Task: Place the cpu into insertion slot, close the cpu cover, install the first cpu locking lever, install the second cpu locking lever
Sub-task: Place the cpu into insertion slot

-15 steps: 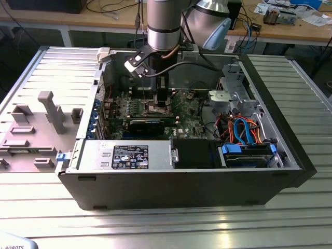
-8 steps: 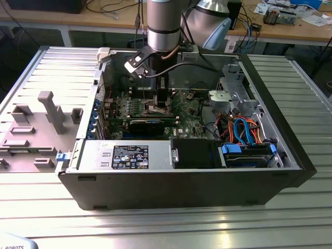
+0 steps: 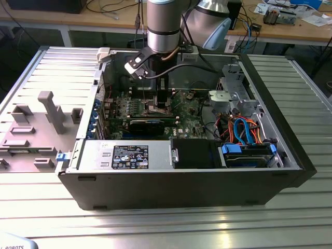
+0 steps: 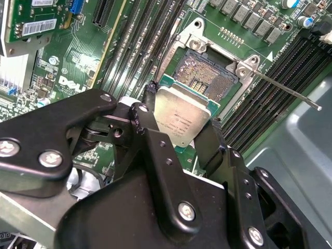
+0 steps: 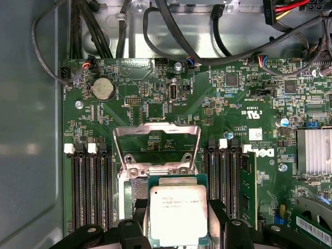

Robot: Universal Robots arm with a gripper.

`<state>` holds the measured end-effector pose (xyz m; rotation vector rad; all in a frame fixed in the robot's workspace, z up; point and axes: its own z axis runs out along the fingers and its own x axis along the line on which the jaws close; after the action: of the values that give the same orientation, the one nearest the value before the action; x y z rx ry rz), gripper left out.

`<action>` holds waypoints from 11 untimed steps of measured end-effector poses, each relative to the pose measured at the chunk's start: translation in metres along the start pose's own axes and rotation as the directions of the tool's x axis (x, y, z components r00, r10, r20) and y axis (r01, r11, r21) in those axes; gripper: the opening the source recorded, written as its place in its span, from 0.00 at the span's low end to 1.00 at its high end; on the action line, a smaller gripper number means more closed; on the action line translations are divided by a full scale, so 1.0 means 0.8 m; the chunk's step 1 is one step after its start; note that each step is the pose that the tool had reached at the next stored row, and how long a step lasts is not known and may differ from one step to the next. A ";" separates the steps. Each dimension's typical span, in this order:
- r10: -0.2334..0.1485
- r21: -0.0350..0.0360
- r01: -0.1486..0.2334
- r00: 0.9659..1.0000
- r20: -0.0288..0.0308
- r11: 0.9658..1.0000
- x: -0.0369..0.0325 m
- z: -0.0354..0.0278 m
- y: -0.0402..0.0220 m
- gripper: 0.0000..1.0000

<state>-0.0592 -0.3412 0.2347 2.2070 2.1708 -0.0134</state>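
Note:
My gripper [image 4: 179, 123] is shut on the cpu [image 4: 181, 116], a flat square chip with a silver-grey top, pinched at two opposite edges by black fingers [image 4: 149, 101]. The cpu [image 5: 179, 215] hangs just above the green motherboard [image 5: 218, 104], partly over the insertion slot [image 4: 205, 72], whose dark contact field lies bare. The cpu cover [image 5: 155, 128], a silvery frame with a square window, stands flipped up beyond the slot. A thin metal locking lever [image 4: 282, 88] sticks out sideways from the socket. In the exterior view the gripper [image 3: 162, 104] reaches down into the open computer case.
Long black memory slots [image 5: 88, 187] flank the socket on both sides. A finned heatsink [image 5: 314, 150] and black cables [image 5: 171, 36] lie around the board. The power supply [image 3: 124, 155] and a drive cage with coloured cables [image 3: 244, 129] fill the case's near side. A grey fixture [image 3: 36, 129] stands outside.

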 end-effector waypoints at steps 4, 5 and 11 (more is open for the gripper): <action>0.000 0.000 0.000 1.000 0.000 1.000 0.0001 0.0012 0.0000 0.55; 0.000 0.000 0.000 1.000 0.000 1.000 0.0001 0.0015 0.0000 0.55; 0.000 0.000 0.000 1.000 0.000 1.000 0.0002 0.0040 -0.0001 0.55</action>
<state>-0.0592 -0.3411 0.2316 2.2070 2.1708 -0.0133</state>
